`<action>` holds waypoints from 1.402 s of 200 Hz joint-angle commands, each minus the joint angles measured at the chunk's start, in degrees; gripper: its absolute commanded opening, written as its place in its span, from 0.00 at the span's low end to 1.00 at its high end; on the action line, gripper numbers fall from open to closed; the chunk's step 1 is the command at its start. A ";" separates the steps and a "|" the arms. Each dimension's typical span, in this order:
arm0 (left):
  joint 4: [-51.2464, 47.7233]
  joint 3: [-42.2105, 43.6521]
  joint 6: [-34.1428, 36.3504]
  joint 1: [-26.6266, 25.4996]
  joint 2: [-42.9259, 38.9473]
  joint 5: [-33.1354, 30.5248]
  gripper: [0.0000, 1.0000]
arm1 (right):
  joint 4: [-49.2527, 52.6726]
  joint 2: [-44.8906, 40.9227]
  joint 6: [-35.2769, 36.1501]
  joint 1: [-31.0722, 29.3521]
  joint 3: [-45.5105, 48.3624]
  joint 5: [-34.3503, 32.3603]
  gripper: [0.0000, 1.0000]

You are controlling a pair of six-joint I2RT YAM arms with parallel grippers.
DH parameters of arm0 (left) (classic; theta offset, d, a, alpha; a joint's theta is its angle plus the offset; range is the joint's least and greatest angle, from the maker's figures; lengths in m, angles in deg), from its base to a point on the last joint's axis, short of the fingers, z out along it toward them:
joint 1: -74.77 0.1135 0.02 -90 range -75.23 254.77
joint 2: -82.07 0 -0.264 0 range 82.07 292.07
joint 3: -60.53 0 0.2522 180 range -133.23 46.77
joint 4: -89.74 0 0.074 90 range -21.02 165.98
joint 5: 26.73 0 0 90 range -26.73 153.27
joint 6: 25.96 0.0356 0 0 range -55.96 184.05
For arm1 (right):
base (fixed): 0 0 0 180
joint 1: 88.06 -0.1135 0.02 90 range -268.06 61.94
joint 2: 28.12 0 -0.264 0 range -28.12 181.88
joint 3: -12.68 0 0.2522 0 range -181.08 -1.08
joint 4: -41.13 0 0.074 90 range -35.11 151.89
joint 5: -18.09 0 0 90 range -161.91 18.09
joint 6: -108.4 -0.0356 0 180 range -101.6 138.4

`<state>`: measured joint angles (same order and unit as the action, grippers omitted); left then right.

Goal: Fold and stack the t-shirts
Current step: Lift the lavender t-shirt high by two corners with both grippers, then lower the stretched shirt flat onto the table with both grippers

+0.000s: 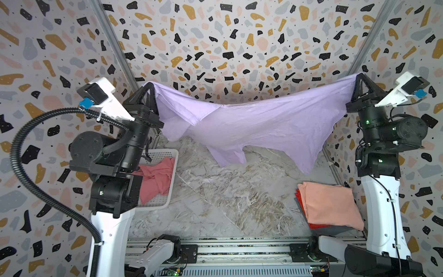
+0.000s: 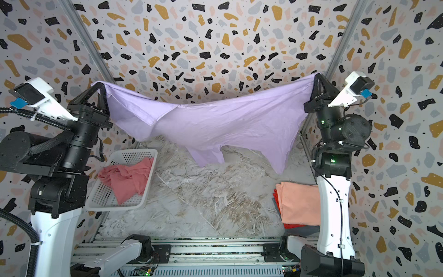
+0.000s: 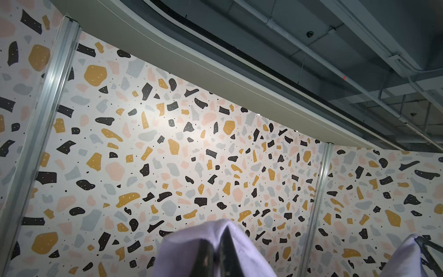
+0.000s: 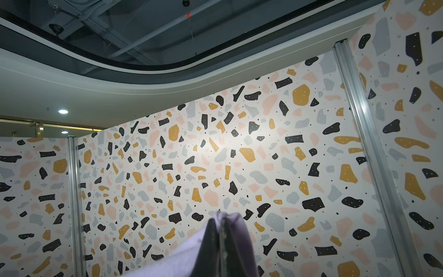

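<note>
A white perforated basket (image 2: 102,197) sits on the marble table (image 2: 203,191).

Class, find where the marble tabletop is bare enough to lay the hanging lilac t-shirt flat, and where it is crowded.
Bare: the middle of the marble tabletop, between the white basket and the peach t-shirt, below the lilac t-shirt. Crowded: left, the basket holding the rose pink t-shirt; right, the folded peach one.

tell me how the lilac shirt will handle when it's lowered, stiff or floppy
Probably very floppy: the lilac t-shirt sags deeply between the left gripper and right gripper, both shut on its edge. Likely light, since two small pinches carry it. Its hanging flap may bunch when lowered onto the table.
</note>
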<state>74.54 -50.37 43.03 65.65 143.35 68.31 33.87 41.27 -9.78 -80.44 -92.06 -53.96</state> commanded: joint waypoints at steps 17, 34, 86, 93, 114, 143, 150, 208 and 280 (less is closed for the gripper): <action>7.88 1.04 -0.12 0.08 9.82 0.15 0.00 | -1.34 7.68 -3.42 -0.98 -0.67 0.07 0.00; 9.00 -0.98 -2.79 0.16 15.95 0.86 0.00 | -1.13 11.99 -4.07 -2.20 -2.09 0.79 0.00; 6.11 -22.42 -8.99 1.63 35.86 7.27 0.00 | 3.92 28.10 -5.32 -3.66 -18.83 5.59 0.00; 4.82 -26.10 -9.33 1.88 37.49 7.46 0.00 | 4.53 29.43 -5.28 -3.53 -21.43 6.02 0.00; 0.58 -35.67 -9.36 2.77 39.88 8.31 0.00 | 5.63 31.37 -5.15 -3.07 -27.89 7.08 0.00; -4.80 -35.31 -5.90 3.67 33.79 6.40 0.00 | 6.80 28.20 -5.30 -1.41 -27.94 8.39 0.00; -5.53 -32.29 -5.16 3.76 31.01 5.66 0.00 | 7.70 26.71 -5.35 -1.10 -26.32 8.80 0.00; -10.88 14.68 -16.00 3.76 0.05 4.00 0.00 | 21.28 9.54 -3.35 -0.72 8.68 10.48 0.00; -17.66 46.22 -40.80 3.76 -30.98 -2.53 0.77 | 54.26 12.71 2.57 -0.39 17.46 -2.07 0.46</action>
<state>51.90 0.47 7.32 69.14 114.70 69.38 79.95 55.10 -8.43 -81.10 -70.68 -51.36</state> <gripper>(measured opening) 0.744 0.427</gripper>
